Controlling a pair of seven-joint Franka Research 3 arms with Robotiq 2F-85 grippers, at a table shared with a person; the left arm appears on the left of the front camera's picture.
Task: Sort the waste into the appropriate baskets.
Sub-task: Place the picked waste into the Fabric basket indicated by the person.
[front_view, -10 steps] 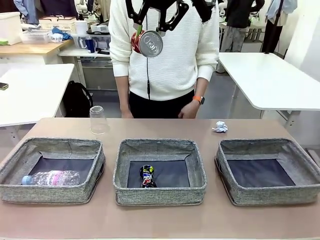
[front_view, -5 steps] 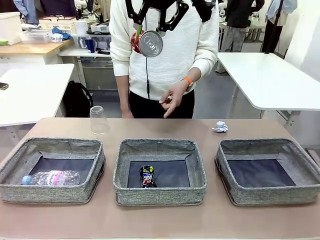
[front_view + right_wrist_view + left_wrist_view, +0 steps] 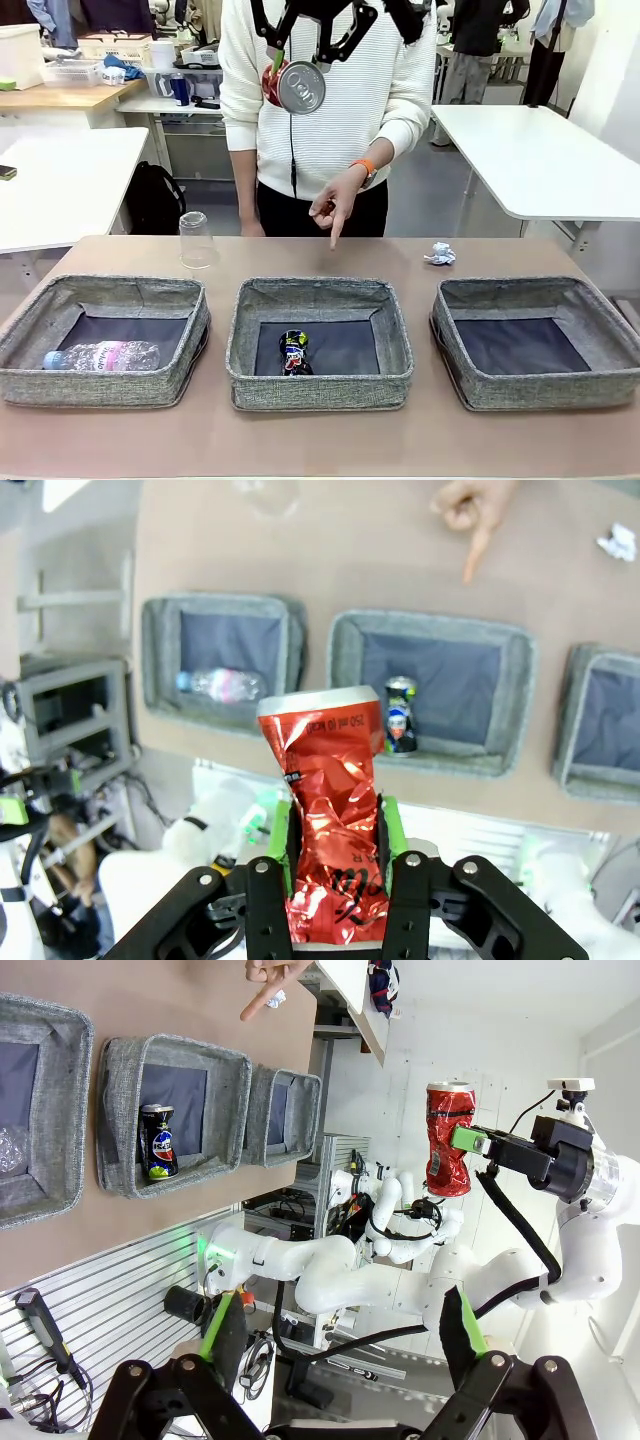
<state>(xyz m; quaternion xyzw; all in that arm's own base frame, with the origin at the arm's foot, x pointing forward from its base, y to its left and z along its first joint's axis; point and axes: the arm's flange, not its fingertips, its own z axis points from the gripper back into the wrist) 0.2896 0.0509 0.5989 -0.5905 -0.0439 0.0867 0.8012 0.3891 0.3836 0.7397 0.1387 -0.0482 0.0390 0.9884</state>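
Red can (image 3: 335, 830) sits clamped in the right jaws, high above the middle basket (image 3: 320, 390), where the dark can (image 3: 293, 353) lies and a hand (image 3: 335, 203) points. Lower it well inside that basket before releasing. Left jaws stand apart.
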